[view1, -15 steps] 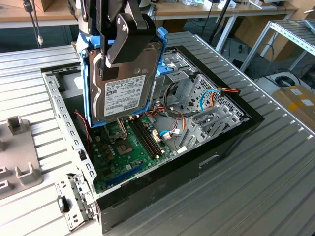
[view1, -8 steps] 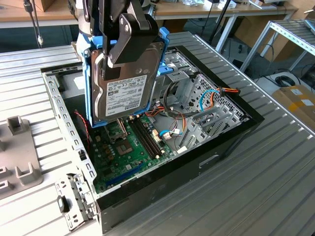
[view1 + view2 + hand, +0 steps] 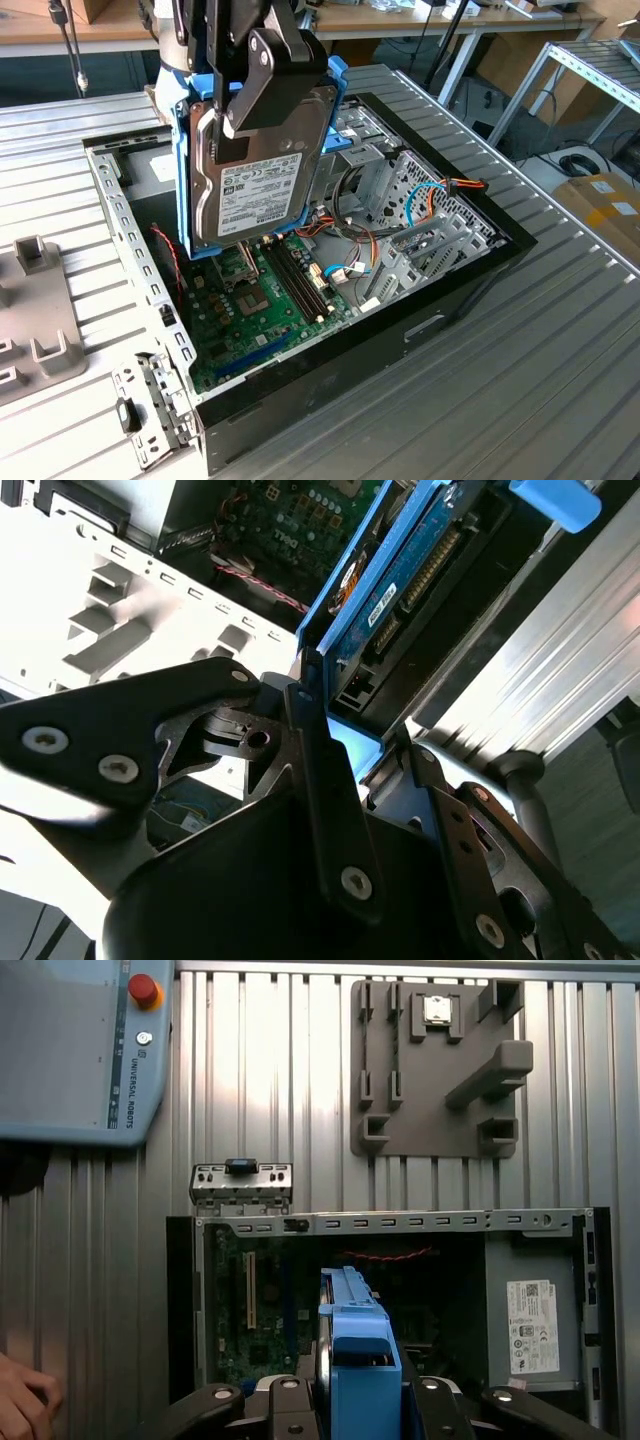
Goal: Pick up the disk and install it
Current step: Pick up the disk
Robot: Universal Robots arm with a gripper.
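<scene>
Disk (image 3: 258, 195) clamped upright above the open computer case (image 3: 430, 325).
In the exterior view it is gripped by the gripper (image 3: 255, 110), long axis vertical, over the case's middle; in the second wrist view it is pinched between the fingers (image 3: 325, 780); in the first wrist view it is hung over the case interior.

Grey-metal disk (image 3: 262, 190), ribbed metal table (image 3: 520, 380)

Clear under the raised disk (image 3: 258, 190); lower down hemmed by motherboard (image 3: 255, 318), loose cables (image 3: 350, 240) and drive cage (image 3: 430, 225), seemingly tightest there; bare worktop (image 3: 540, 380) alongside.
</scene>
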